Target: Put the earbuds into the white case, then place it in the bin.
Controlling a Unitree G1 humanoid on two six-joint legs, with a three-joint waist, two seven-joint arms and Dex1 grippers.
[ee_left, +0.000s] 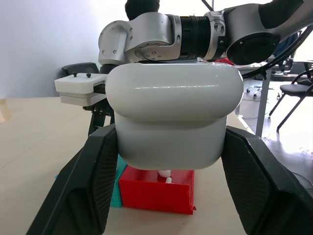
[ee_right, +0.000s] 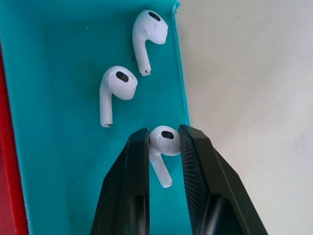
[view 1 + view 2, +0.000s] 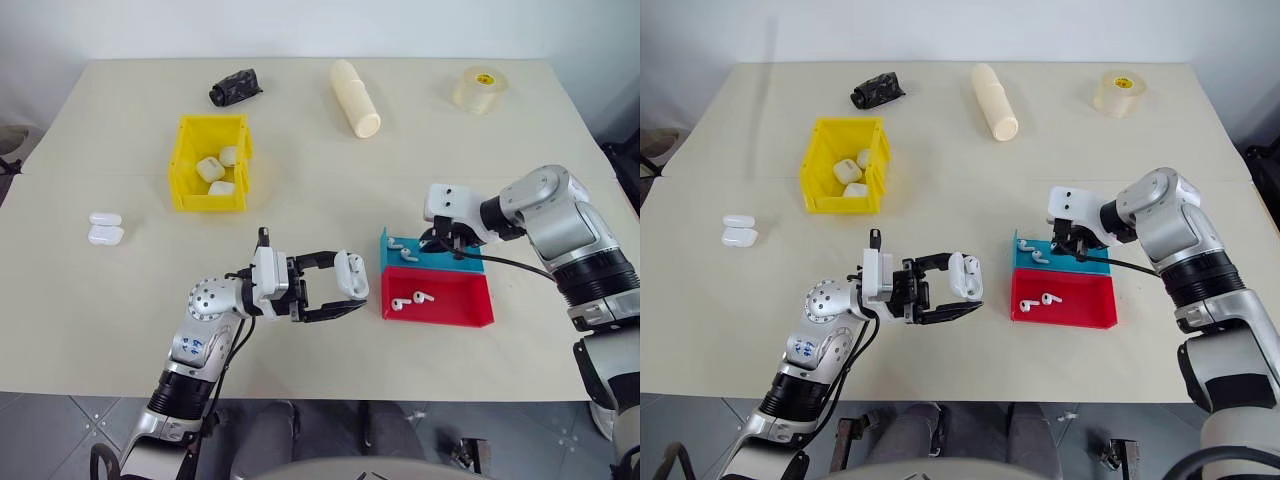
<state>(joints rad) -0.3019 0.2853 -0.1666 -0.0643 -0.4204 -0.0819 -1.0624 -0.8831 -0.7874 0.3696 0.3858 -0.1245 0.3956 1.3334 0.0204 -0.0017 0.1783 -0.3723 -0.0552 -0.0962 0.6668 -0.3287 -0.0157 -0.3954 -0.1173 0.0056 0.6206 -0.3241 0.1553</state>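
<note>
Three glossy stemmed earbuds (image 2: 119,89) in the shallow blue tray (image 2: 58,161), one pinched between the right hand (image 2: 164,147) fingers; two more in the red tray (image 3: 470,310). Left hand (image 1: 166,161) clamped on one rounded white case (image 1: 173,115), above the counter (image 3: 120,330). Three cases inside the yellow plastic bin (image 3: 185,165), one beside it on the counter.
</note>
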